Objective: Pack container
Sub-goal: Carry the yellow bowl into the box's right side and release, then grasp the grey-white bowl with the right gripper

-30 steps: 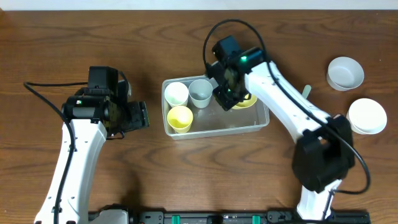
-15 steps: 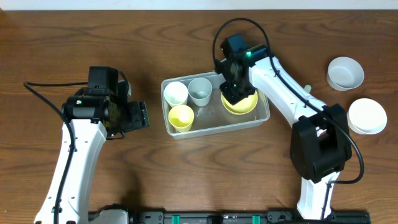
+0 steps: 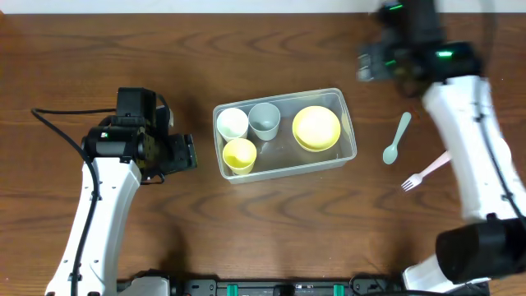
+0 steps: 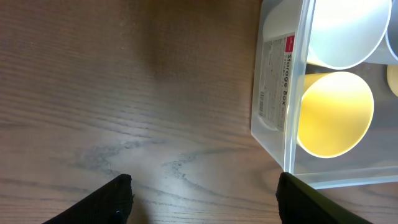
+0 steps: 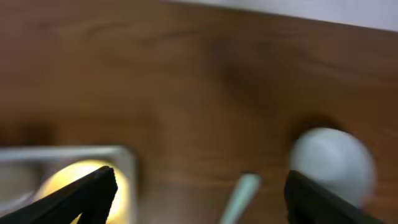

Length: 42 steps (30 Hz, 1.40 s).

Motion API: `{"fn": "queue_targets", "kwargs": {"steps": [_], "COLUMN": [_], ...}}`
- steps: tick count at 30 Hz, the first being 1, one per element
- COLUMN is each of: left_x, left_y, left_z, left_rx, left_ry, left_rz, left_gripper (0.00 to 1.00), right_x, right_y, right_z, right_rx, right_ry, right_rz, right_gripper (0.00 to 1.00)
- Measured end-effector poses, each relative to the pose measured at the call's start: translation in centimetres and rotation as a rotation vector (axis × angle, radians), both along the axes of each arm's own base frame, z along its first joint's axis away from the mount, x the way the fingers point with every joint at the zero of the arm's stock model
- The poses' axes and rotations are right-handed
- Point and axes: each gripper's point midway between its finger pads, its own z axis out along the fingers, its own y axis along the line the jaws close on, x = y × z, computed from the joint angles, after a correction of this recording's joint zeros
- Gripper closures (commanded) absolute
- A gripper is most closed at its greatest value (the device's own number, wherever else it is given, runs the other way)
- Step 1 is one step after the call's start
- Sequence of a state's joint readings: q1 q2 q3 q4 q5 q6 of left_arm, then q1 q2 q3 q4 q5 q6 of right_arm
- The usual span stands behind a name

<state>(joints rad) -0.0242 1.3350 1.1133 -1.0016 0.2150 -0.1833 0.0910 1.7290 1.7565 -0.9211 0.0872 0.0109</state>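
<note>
The clear container (image 3: 351, 154) sits mid-table holding a white cup (image 3: 233, 123), a grey cup (image 3: 265, 120), a yellow cup (image 3: 239, 154) and a yellow bowl (image 3: 316, 127). My left gripper (image 3: 189, 152) stands open just left of the tub, above bare wood. In the left wrist view its gripper (image 4: 205, 199) is empty beside the container wall (image 4: 273, 81) and the yellow cup (image 4: 336, 112). My right gripper (image 3: 370, 66), blurred, is high behind the tub's right end. It (image 5: 202, 199) is open and empty, well to the right of the yellow bowl (image 5: 81, 180).
A pale green spoon (image 3: 396, 137) and a pink fork (image 3: 426, 171) lie right of the tub. In the right wrist view the spoon (image 5: 242, 196) and a pale round bowl (image 5: 333, 162) show blurred. The right arm crosses the table's right side.
My right gripper opened, left the yellow bowl in the container, and swung up and away to the far right. The left arm has not moved.
</note>
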Motion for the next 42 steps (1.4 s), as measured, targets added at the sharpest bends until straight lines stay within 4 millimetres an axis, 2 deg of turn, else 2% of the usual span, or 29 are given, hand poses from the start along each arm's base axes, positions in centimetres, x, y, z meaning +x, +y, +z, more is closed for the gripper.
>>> {"fn": "queue_targets", "kwargs": {"steps": [2, 3, 4, 6, 8, 11, 14, 18, 22, 25, 27, 30, 33, 37, 42], "left_x": [0.0, 0.0, 0.0, 0.0, 0.0, 0.0, 0.0, 0.0, 0.0, 0.0, 0.0, -0.1, -0.2, -0.2, -0.2], "left_y": [0.0, 0.0, 0.0, 0.0, 0.0, 0.0, 0.0, 0.0, 0.0, 0.0, 0.0, 0.0, 0.0, 0.0, 0.0], "left_z": [0.0, 0.0, 0.0, 0.0, 0.0, 0.0, 0.0, 0.0, 0.0, 0.0, 0.0, 0.0, 0.0, 0.0, 0.0], "left_rx": [0.0, 0.0, 0.0, 0.0, 0.0, 0.0, 0.0, 0.0, 0.0, 0.0, 0.0, 0.0, 0.0, 0.0, 0.0], "left_ry": [0.0, 0.0, 0.0, 0.0, 0.0, 0.0, 0.0, 0.0, 0.0, 0.0, 0.001, 0.005, 0.008, 0.008, 0.008], "left_rz": [0.0, 0.0, 0.0, 0.0, 0.0, 0.0, 0.0, 0.0, 0.0, 0.0, 0.0, 0.0, 0.0, 0.0, 0.0], "left_gripper": [0.25, 0.25, 0.25, 0.25, 0.25, 0.25, 0.25, 0.25, 0.25, 0.25, 0.25, 0.25, 0.25, 0.25, 0.25], "right_x": [0.4, 0.6, 0.8, 1.1, 1.1, 0.5, 0.2, 0.1, -0.3, -0.6, -0.7, -0.8, -0.9, -1.2, -1.2], "right_y": [-4.5, -6.0, -7.8, -10.2, -12.0, -13.4, -14.2, -15.2, -15.9, -16.1, -16.1, -16.0, -16.0, -15.9, -15.9], "right_z": [-0.8, -1.7, -3.3, -6.5, -10.3, -15.1, -17.7, -19.5, -21.2, -22.2, -22.7, -22.8, -22.8, -22.8, -22.8], "right_rx": [0.001, 0.002, 0.01, 0.025, 0.043, 0.065, 0.083, 0.097, 0.105, 0.106, 0.106, 0.105, 0.106, 0.11, 0.109], "right_ry": [0.018, 0.036, 0.072, 0.144, 0.226, 0.335, 0.385, 0.412, 0.448, 0.471, 0.483, 0.487, 0.494, 0.504, 0.505], "right_rz": [-0.09, -0.116, -0.144, -0.183, -0.214, -0.237, -0.252, -0.268, -0.283, -0.281, -0.277, -0.27, -0.271, -0.27, -0.268], "right_gripper": [0.05, 0.05, 0.05, 0.05, 0.04, 0.04, 0.04, 0.07, 0.16, 0.29, 0.45, 0.61, 0.66, 0.8, 0.89]}}
